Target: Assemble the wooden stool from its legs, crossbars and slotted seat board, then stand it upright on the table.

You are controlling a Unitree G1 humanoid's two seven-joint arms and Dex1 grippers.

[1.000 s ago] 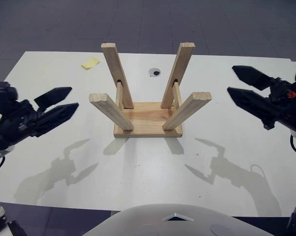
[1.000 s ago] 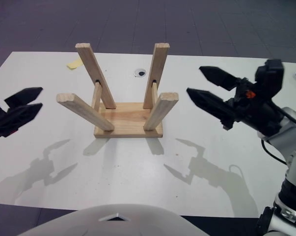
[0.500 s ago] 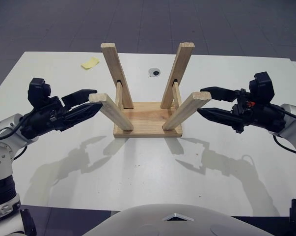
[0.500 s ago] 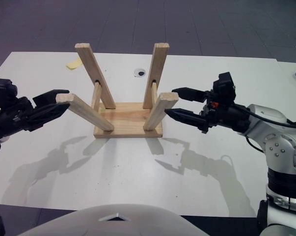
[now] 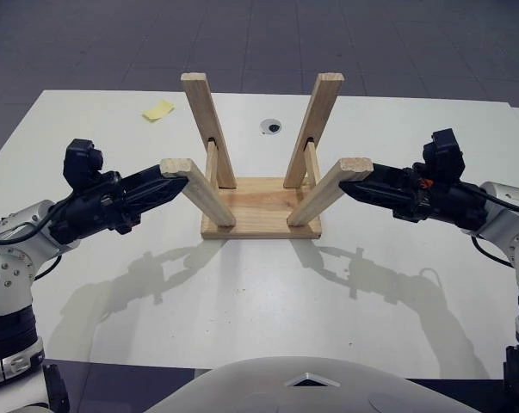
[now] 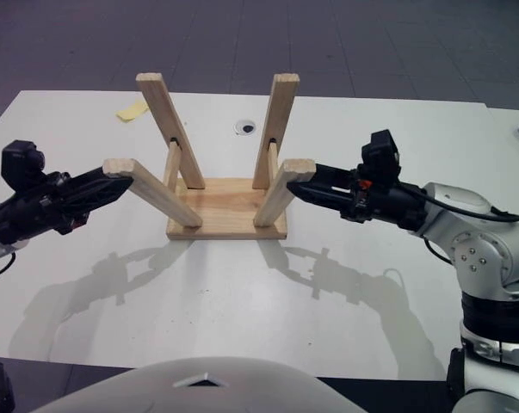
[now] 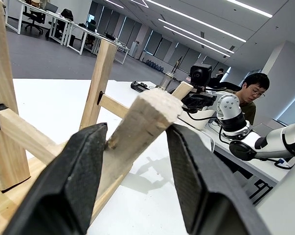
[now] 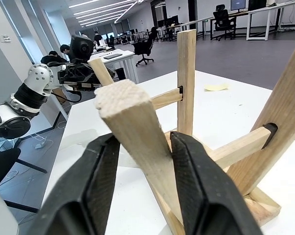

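Having been brought in from the sides during the last second, the left pincer (image 5: 169, 175) and right pincer (image 5: 352, 183) are closed on the near left leg (image 5: 200, 196) and near right leg (image 5: 322, 196) tips; the stool (image 5: 209, 129) is assembled, inverted on the desk (image 5: 242, 301), seat board (image 5: 259, 215) down; flipping upright is judged next

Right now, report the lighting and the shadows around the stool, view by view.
Left eye view: the upturned stool casts short shadows on the table toward its near edge, so light is overhead. Left wrist view: bright ceiling light strips. Right wrist view: the same strips.
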